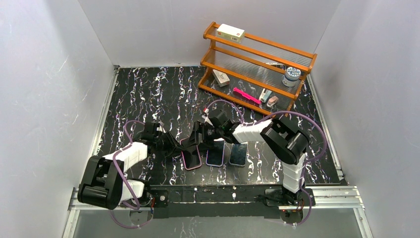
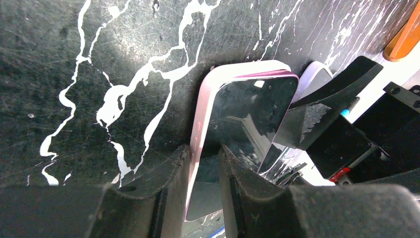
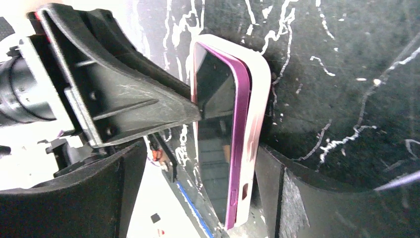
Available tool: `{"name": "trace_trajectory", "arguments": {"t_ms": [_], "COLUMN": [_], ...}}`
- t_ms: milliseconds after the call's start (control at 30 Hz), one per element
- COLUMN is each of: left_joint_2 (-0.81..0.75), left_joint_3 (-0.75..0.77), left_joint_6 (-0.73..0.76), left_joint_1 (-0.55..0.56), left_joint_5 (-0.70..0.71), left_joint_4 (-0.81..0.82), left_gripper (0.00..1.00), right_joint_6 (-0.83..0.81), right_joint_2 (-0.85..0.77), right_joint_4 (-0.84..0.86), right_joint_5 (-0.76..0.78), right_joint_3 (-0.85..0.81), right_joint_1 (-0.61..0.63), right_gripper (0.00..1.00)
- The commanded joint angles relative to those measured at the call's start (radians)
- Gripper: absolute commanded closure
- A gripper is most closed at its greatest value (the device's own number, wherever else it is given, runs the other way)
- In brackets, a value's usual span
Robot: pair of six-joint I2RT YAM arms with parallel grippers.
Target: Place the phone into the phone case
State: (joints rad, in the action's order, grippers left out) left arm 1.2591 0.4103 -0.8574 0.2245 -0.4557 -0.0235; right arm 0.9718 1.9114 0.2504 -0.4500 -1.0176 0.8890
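Observation:
The phone point(image 1: 191, 157) has a dark screen and a magenta rim, and lies on the black marbled table in a pale pink phone case point(image 2: 204, 106). In the right wrist view the phone point(image 3: 213, 94) rides with its magenta side a little above the case point(image 3: 260, 94) wall. My left gripper point(image 2: 204, 151) is closed over one long side: one finger outside the case wall, the other on the screen point(image 2: 247, 114). My right gripper point(image 3: 200, 148) is open and straddles the phone's width. One of its fingers point(image 2: 317, 119) rests near the screen's far edge.
Two more phones point(image 1: 215, 154) point(image 1: 238, 154) lie side by side just right of the cased one. A wooden shelf rack point(image 1: 257, 64) with small items stands at the back right. Grey walls close in the table on three sides.

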Motion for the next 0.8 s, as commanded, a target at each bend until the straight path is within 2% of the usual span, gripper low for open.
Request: {"name": "trace_trajectory", "arguments": {"t_ms": [0,167,300,567,767], "left_joint_2": [0.038,0.043,0.028,0.016,0.010], "left_joint_3": [-0.030,-0.047,-0.033,-0.042,-0.041], "left_joint_6": [-0.008,-0.033,-0.013,-0.003,0.004], "left_joint_1": [-0.002,-0.033,-0.041,-0.041,-0.040], "left_joint_5": [-0.038,-0.081,-0.062,-0.042,-0.037], "left_joint_4": [-0.062,-0.032,-0.069,-0.082,-0.089], "left_gripper": [0.74,0.76,0.76,0.75,0.74], "right_joint_6": [0.140,0.180,0.180,0.225,0.213], "right_joint_2": [0.037,0.027,0.001,0.016,0.016], "right_joint_4": [0.331,0.458,0.482,0.579,0.563], "right_joint_5": [-0.096,-0.133,-0.126,-0.144,-0.130], "right_joint_3": [0.070,0.098,0.126,0.169,0.169], "right_joint_1": [0.020,0.019,0.015,0.004,0.004], "right_gripper": [0.14,0.16,0.24,0.60,0.85]}}
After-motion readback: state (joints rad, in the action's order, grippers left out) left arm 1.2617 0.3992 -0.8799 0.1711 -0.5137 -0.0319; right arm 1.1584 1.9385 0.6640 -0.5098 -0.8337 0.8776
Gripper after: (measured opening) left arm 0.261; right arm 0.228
